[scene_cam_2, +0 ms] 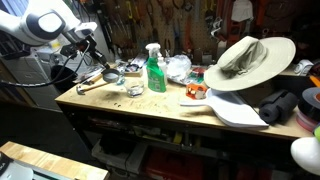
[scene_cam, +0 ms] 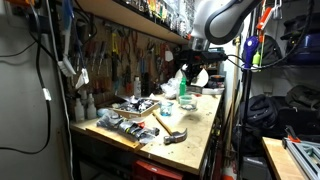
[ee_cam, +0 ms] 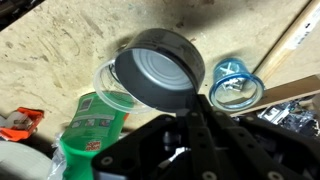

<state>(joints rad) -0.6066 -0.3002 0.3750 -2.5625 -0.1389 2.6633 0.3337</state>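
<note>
Pegboard tools lined the wall behind a cluttered wooden desk (scene_cam_2: 150, 108) in both exterior views.

**Position.** In the wrist view the claw (ee_cam: 189, 112) entered from 6 o'clock. Its fingers were drawn close together on the lower wall of a dark round can (ee_cam: 155, 68). The can appeared gripped and raised clear of the desk, tilted so that its metal end faced the camera. The claw body partly hid the contact at the pads.

**Surroundings.**
- A clear ring-shaped rim (ee_cam: 104, 90) lay beneath the can, showing at its 8 o'clock edge.
- A blue-tinted glass jar (ee_cam: 235, 86) stood at 3 o'clock of the can, near the claw.
- A green spray bottle (ee_cam: 92, 125) stood at 7 o'clock.
- A wooden hammer handle (ee_cam: 297, 32) lay at 2 o'clock.

**Handling notes (judgement).**
1. The hold looked one-sided, on the wall rather than across the middle, so the can could pivot. Wrist rotation was best made slowly under steady grip force.
2. The glass jar was the nearest hazard, so sideways travel toward 3 o'clock called for extra height.
3. The spray bottle looked tall and easily toppled, so the 7 o'clock side needed a wide berth.
</note>
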